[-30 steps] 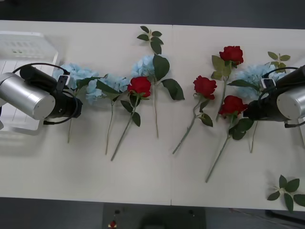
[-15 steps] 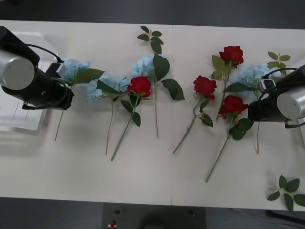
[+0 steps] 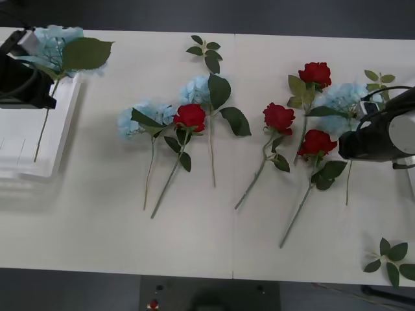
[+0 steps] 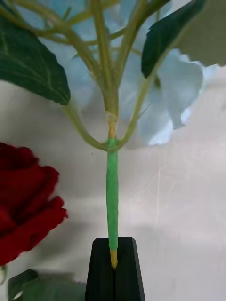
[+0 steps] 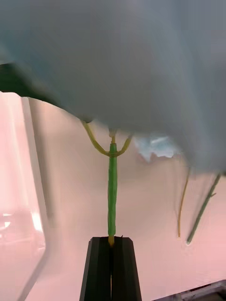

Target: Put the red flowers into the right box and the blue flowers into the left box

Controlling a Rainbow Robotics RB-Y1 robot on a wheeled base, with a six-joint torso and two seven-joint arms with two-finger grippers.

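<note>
White table before you: your left claw pinches a light, floppy blue flower by its thin stem over the left box, while your right claw pinches another blue flower likewise at the table's right.

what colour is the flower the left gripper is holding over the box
Pale sky blue, seen best in the front view: the blue flower in the left gripper.

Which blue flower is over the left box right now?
The blue flower at the far left, pinched by its stem in the left hand, hangs over the left box. The other three blue flowers are elsewhere, none over this box.
</note>
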